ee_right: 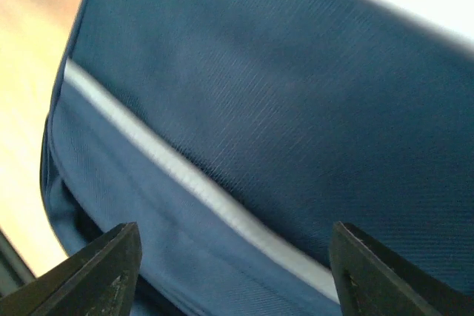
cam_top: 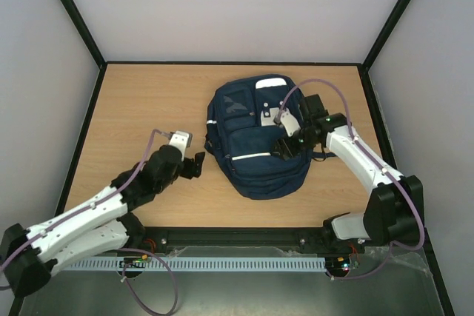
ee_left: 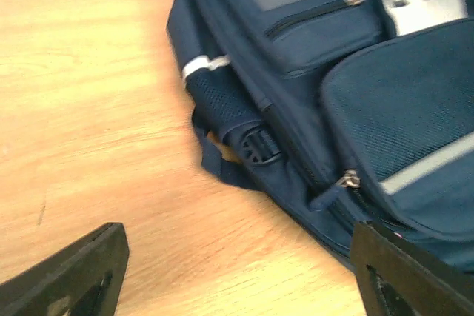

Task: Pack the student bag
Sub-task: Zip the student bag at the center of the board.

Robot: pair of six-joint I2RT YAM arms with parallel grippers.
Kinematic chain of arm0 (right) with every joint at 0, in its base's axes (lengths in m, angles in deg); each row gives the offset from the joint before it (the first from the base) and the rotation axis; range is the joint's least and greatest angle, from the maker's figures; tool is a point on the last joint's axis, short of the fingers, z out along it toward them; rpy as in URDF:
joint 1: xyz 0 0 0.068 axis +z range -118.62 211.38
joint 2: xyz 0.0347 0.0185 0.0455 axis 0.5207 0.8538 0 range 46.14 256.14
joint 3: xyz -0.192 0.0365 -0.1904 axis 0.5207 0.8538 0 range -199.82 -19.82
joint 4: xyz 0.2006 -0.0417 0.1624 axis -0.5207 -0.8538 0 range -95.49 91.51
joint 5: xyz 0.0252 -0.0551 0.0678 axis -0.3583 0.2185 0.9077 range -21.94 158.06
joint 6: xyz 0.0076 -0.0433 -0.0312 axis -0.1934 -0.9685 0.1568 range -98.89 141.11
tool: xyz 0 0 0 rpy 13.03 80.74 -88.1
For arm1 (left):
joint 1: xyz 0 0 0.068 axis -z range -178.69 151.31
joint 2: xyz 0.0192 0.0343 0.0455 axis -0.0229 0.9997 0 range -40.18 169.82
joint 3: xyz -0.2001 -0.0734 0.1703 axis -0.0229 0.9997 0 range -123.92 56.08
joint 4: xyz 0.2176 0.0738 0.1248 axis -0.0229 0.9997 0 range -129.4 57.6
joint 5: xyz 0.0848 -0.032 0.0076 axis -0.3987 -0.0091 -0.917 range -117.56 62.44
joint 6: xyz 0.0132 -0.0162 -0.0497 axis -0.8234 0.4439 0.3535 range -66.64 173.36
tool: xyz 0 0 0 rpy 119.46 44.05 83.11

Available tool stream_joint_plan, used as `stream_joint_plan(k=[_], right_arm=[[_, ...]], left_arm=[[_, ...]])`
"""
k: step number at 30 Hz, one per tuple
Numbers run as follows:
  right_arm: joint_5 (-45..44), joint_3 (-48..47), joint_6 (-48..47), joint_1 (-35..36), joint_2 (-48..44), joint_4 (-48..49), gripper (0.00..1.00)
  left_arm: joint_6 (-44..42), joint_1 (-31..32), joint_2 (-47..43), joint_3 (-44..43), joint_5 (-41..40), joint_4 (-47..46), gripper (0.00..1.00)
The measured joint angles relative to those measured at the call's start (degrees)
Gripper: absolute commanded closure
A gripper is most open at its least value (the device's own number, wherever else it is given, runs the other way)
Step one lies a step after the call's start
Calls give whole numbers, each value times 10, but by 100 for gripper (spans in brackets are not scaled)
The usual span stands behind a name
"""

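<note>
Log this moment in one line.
left gripper: open, beside student bag | right gripper: open, over student bag | student bag: lying front-up on table

Light wooden table (cam_top: 148, 101), pale walls (cam_top: 222, 5), white slotted strip (cam_top: 237, 264) at near edge.

— Any brand or tag on the student bag (cam_top: 255, 146)?
— None I can read. The light grey patch (ee_left: 422, 1) on its front shows no lettering I can make out.
— The white stripes (ee_right: 185, 175)?
— Plain bands, no letters or numbers. Nothing legible anywhere from where I stand.
</note>
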Motion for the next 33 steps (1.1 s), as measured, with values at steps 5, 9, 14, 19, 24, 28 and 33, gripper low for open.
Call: stream_joint_plan(k=[5,9,14,19,24,28,33], right_arm=[[38,66,-37,11,-1,7,41],[50,97,-37,11,0,49,54],[21,106,-17,11,43,80,58],[-3,107,-2,13,78,91,58],[-12,113,4,16,70,98,57],[-19,122,5,17,61,108,57],[-30,123,7,16,57,112,57]], left_arm=[[-74,-96,108,-33,102,2,31],[-123,-97,139,-30,156,-7,34],[-171,-96,158,-30,203,-50,42],[-225,-96,224,-40,238,-62,45],[-272,-95,280,-53,256,-65,46],[-298,-92,288,-54,280,-90,46],[-328,-71,329,-80,289,-113,49]])
